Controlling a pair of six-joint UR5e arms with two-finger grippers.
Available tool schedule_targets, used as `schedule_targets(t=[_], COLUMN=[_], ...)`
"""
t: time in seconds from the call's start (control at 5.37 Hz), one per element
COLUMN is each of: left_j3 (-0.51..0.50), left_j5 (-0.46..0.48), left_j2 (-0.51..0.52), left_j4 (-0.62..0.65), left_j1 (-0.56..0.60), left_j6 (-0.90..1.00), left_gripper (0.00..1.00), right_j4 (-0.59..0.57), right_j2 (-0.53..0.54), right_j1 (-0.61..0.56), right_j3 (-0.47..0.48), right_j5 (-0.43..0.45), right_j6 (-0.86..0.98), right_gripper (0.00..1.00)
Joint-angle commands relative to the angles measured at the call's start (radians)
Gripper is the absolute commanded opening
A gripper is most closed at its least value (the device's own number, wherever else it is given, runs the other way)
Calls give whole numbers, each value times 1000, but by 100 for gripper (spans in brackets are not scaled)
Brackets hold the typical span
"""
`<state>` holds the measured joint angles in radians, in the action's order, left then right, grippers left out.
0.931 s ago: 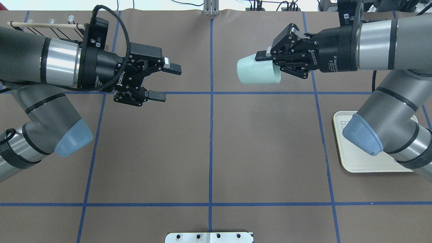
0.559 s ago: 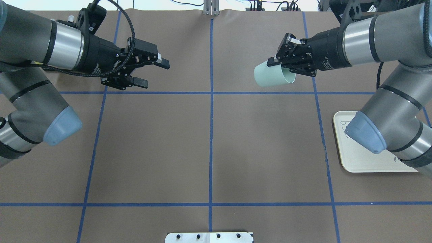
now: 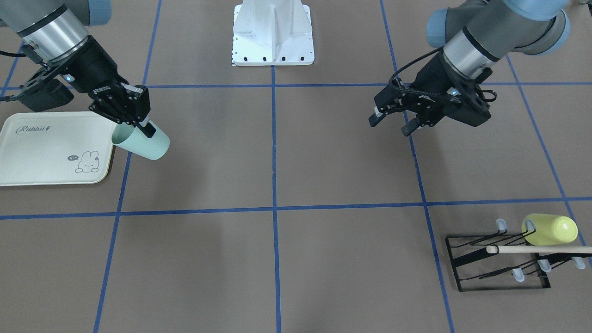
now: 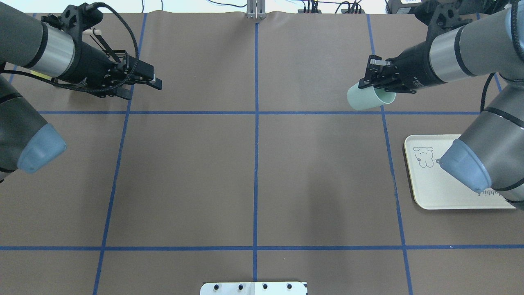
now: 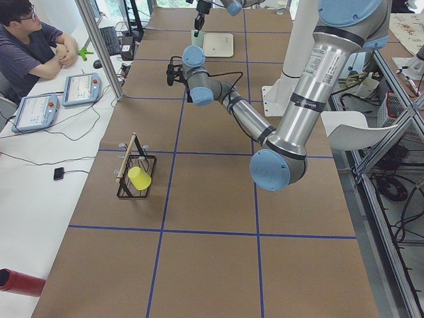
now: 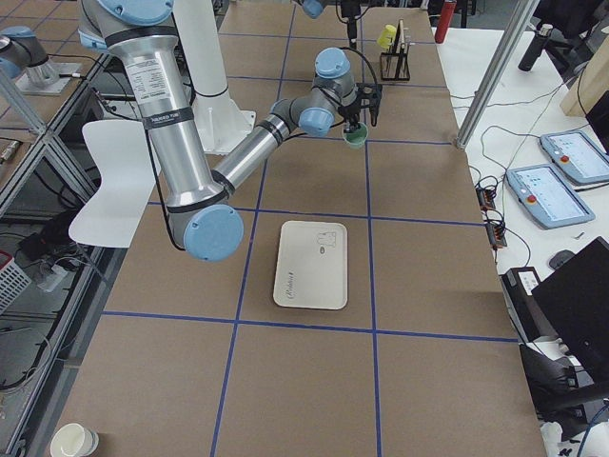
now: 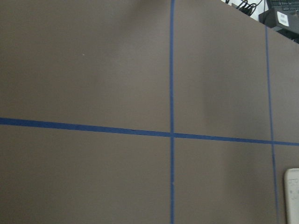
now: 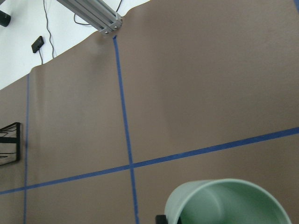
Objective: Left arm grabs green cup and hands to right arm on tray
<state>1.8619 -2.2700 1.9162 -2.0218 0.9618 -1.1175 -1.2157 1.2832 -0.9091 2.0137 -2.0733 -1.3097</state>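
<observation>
Tape (image 4: 256,164) in blue lines cuts the brown surface (image 4: 184,184) into big squares. The right arm (image 4: 470,53) reaches out over the surface. The right tool (image 4: 377,87) is clamped on the rim of the green cup (image 4: 366,100). The cup is up in the air and tipped on its side. Its open mouth points back at the tool and its bottom points toward the middle of the surface. The right wrist view looks right down into the cup's mouth.

The tray (image 3: 46,157) lies flat on the surface on the right arm's side, nearer to the robot than the cup. It has a little bunny drawn on it. The cup is not on the tray. In the front view the cup's mouth looks just beside the tray's edge, but the side view shows the cup farther along the surface.

The left arm (image 4: 24,45) is well apart on the other side. The left tool (image 3: 391,126) has its two fingers spread, and nothing is between them. It hangs above the surface.

Past the left arm, near the far edge, stands a black wire rack (image 3: 499,270) with a wooden stick (image 3: 536,249) across the top. A yellow cup (image 3: 550,230) sits tipped on one of its pegs. A white plate (image 3: 273,32) marks the robot's base.
</observation>
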Motion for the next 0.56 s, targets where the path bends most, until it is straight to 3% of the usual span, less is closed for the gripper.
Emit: schedule_targets(t=[0.0, 0.37], left_j3=[0, -1], left_j5=[7, 50], left_j2=[-63, -132], left_j4=[223, 401], left_j1=[99, 190], left_j6=[407, 722], left_gripper=[100, 100], right_j4=[-141, -467], right_j2=[42, 44], right_j1=[-11, -43], right_j3=[20, 106], right_j5=[12, 80], right_j6=[231, 526], right_gripper=[0, 0])
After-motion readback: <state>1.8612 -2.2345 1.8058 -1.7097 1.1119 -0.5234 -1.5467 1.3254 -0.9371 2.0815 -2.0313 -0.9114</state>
